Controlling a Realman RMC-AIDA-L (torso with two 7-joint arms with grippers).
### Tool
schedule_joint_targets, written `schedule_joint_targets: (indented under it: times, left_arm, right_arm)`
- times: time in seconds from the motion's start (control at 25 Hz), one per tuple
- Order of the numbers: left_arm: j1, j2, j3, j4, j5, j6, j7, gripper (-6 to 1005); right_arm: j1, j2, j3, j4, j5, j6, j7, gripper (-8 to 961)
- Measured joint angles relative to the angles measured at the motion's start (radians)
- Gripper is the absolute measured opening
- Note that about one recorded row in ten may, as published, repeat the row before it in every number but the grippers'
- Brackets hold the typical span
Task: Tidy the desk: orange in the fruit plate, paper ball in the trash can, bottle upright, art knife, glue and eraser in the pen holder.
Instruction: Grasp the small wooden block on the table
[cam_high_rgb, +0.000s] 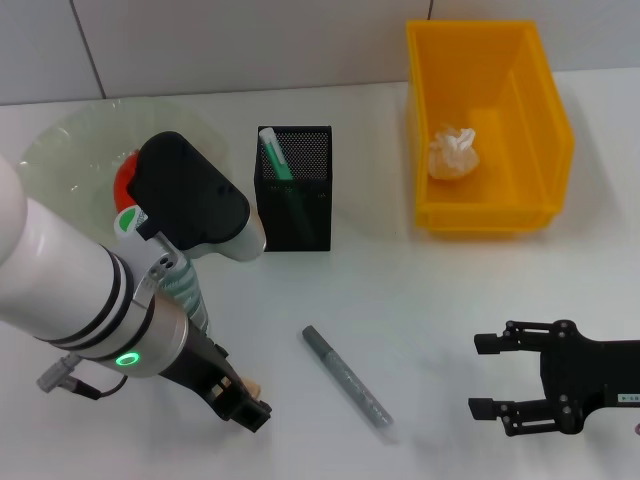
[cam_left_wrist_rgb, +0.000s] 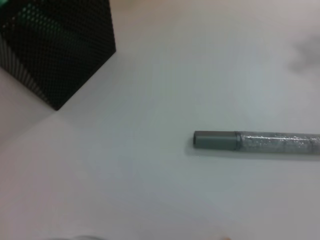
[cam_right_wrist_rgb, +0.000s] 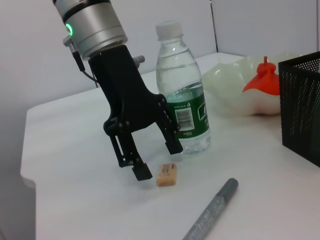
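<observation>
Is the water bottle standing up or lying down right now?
Upright: the bottle stands on its base, cap on top, beside the left gripper.

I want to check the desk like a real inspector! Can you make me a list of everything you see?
Surface: white desk, bare around the things.
Job's things: orange in the fruit plate; paper ball in the trash can; bottle upright; eraser on the desk; pen holder holds a green-and-white stick.
Clutter: grey pen-like stick lying flat.
Grippers: left gripper jaws open, over the eraser; right gripper open, off to the side.
Cables: thin wire on the left wrist.
Surroundings: tiled wall.
</observation>
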Motion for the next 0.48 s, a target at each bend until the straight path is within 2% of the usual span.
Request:
schedule_joint_targets:
  times: [0.48]
  left_arm:
    - [-0.003, 0.0, 0.001, -0.027, 0.004, -0.017, -0.017, 842]
  right_arm:
    - [0.004, 0.006, 0.0, 0.0, -0.014, 0.011, 0.001, 787]
